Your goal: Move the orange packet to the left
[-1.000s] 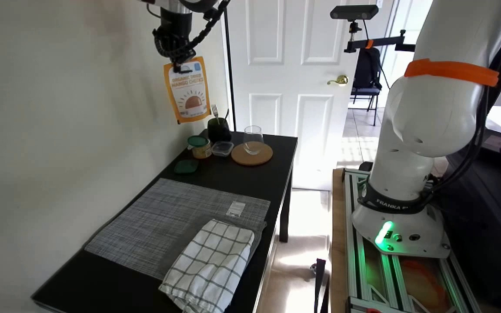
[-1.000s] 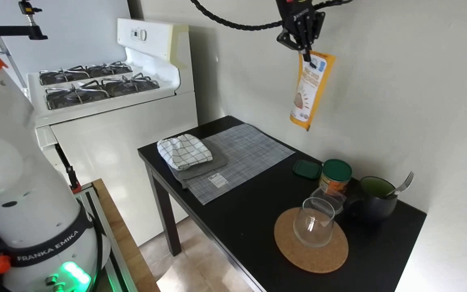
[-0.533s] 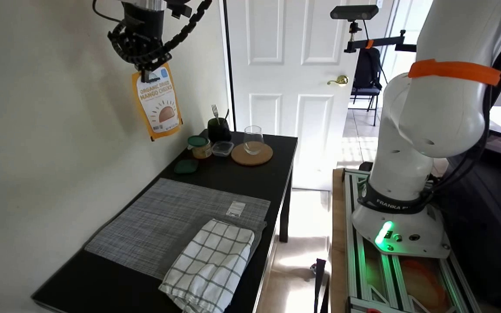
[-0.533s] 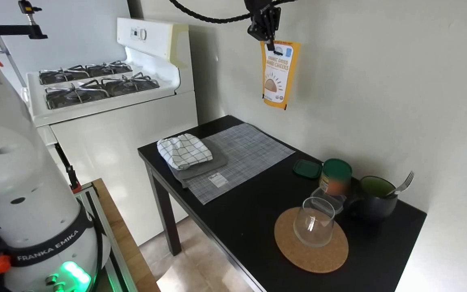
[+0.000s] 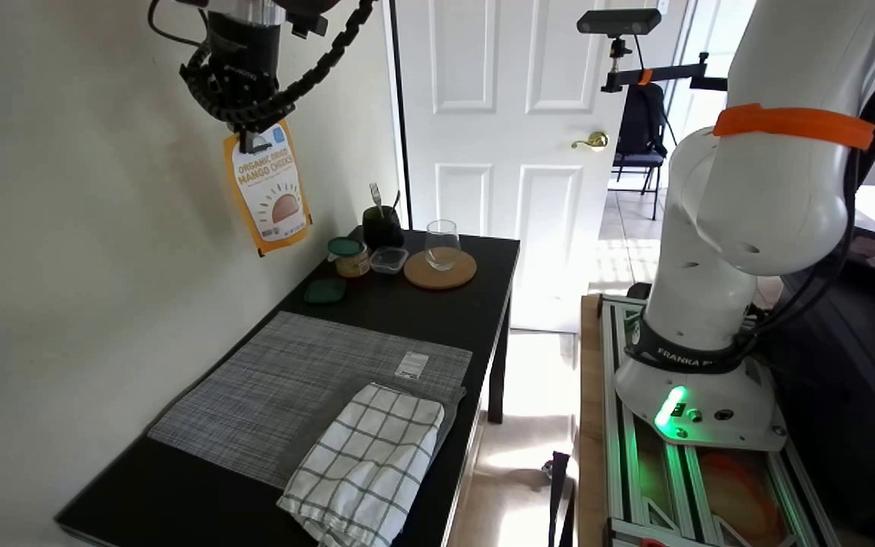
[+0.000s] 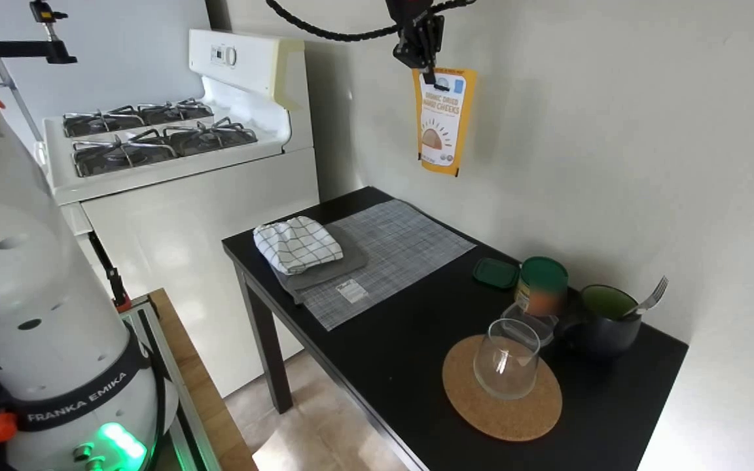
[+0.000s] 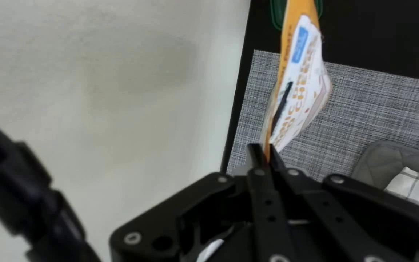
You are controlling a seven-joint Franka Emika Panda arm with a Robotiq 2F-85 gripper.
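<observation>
The orange packet (image 5: 274,186) has orange edges and a pale front with a brown half-sun picture. It hangs in the air close to the wall, slightly tilted, and shows in both exterior views (image 6: 442,127). My gripper (image 5: 249,143) is at its top edge, and it also shows in an exterior view (image 6: 430,77). In the wrist view the gripper (image 7: 266,154) is shut on the edge of the packet (image 7: 302,82), which stretches away from the fingertips. The packet hangs above the table, near the far end of the grey placemat (image 7: 358,109).
The black table (image 5: 399,315) stands against the wall. A checkered cloth (image 5: 369,460) lies on a folded grey cloth (image 6: 351,258). A green-lidded jar (image 6: 542,278), a mug with a fork (image 6: 603,320) and a glass (image 6: 506,360) on a cork disc (image 6: 508,422) stand at one end.
The gripper and packet have moved left in both exterior views, mostly in the first half second, then a little lower. The packet's front has turned more towards an exterior camera.
</observation>
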